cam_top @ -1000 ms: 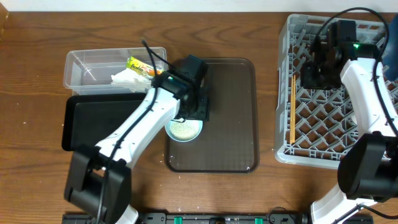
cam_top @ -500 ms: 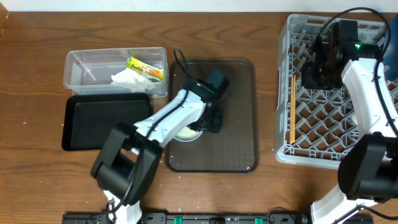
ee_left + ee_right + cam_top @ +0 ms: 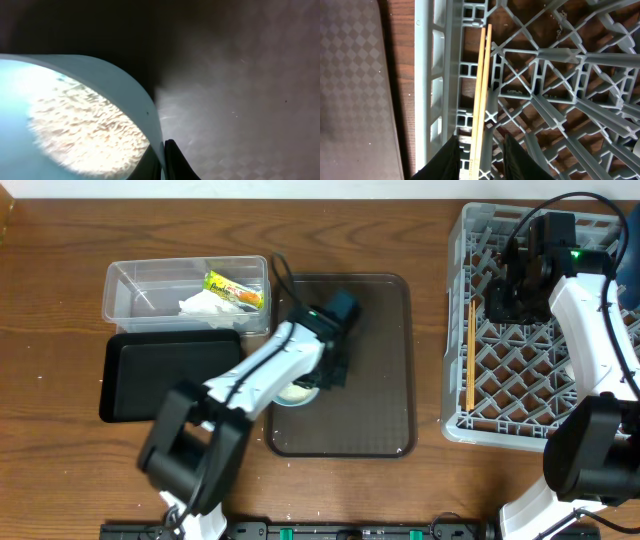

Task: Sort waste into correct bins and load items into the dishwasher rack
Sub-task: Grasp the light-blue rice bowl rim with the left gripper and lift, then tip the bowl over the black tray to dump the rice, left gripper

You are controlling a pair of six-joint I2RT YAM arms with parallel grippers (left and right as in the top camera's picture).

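bowl [image 3: 122, 92] | rim pinched in left gripper [image 3: 163, 165] | rice [image 3: 85, 130] inside

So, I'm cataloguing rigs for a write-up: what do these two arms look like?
The left arm and right arm match: white links, black joints. Black wrist blocks carry a small green light; a thin black cable loops over the right one. Fingers are black.

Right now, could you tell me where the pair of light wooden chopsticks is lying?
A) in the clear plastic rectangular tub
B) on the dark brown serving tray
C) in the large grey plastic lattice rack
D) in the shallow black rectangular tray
C: the light wooden chopsticks lie inside the grey plastic lattice rack, along its left wall.
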